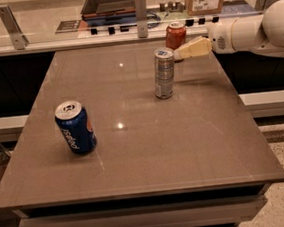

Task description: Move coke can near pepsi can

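Three cans (75,127) (164,73) (175,34), one claw (179,54) back right

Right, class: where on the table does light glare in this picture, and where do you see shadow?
Camera view: two small glints on the table, one toward the far edge, one right of the pepsi can; a soft shadow lies right of the silver can, below the gripper beside the coke can.
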{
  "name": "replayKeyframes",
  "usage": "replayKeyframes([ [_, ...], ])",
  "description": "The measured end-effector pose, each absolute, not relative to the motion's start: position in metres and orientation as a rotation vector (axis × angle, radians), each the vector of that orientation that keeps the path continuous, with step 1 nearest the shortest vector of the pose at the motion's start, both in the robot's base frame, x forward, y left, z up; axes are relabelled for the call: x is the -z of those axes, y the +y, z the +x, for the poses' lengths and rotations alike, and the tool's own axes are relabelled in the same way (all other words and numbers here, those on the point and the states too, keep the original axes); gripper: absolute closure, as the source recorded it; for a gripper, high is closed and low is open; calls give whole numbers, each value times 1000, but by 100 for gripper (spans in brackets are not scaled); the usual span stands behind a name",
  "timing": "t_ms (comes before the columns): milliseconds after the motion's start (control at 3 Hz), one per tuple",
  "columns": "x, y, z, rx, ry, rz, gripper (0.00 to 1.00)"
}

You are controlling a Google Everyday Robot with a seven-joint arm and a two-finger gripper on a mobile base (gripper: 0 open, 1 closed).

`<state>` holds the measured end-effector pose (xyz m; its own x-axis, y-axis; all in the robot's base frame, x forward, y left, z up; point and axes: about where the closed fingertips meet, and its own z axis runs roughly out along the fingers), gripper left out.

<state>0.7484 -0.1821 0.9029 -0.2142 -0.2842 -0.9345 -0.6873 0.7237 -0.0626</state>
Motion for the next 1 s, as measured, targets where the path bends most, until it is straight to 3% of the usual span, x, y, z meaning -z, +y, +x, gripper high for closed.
replayKeyframes([
  [1000,-897,-154,785,-554,1682,-776,0],
])
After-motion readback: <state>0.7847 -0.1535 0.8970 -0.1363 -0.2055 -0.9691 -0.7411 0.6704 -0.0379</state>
